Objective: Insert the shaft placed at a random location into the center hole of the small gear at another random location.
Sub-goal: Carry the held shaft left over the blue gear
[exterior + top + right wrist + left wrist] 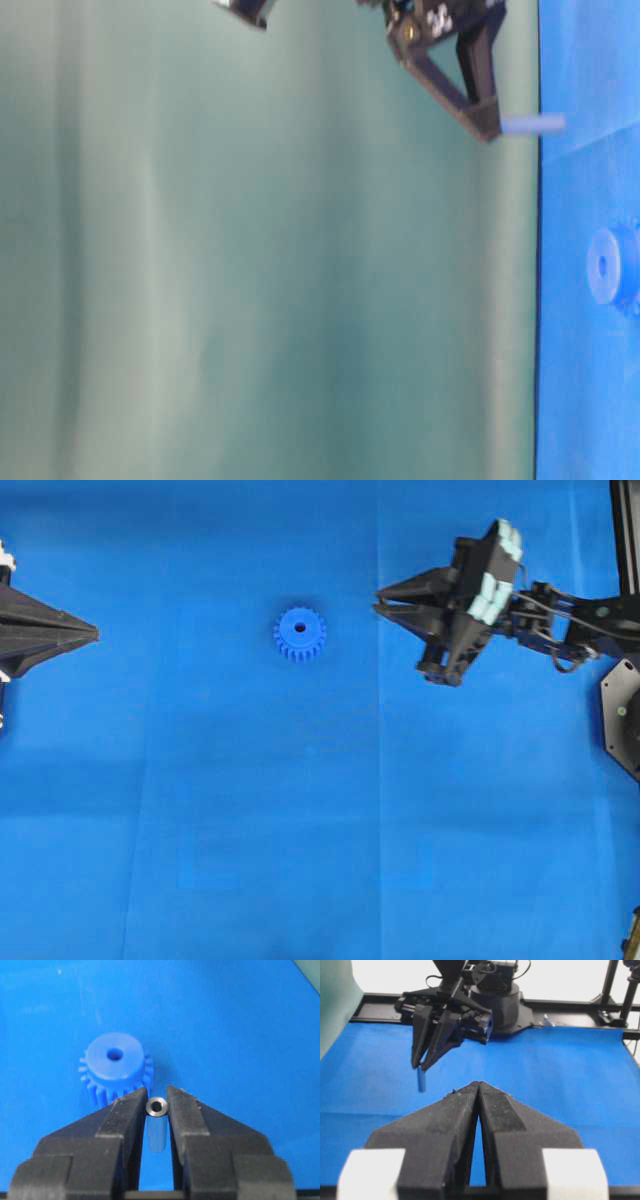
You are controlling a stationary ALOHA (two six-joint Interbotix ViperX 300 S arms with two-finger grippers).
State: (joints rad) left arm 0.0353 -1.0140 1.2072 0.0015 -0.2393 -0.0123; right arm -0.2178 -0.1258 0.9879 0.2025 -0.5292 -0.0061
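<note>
My right gripper (157, 1106) has its two matte black, grainy wedge-shaped fingers (122, 1120) closed onto the shaft (156, 1127), a short smooth silver-grey metal cylinder whose ring-shaped end face shows a dark bore. From the left wrist camera the shaft (421, 1080) hangs straight down from my fingertips, clear of the mat, and at table level it sticks out beyond the tips toward the blue surface. The small gear (299, 633) lies flat on the blue mat (300, 830), near my right fingertips and apart from them, between my two arms. It is glossy blue plastic with blunt teeth around the rim and a raised round hub, and the center hole (114, 1053) is a small dark circle in the hub's flat top. My left gripper (479, 1091) is held still in the air over the mat's left edge, its rough black fingers pressed together with nothing between them.
</note>
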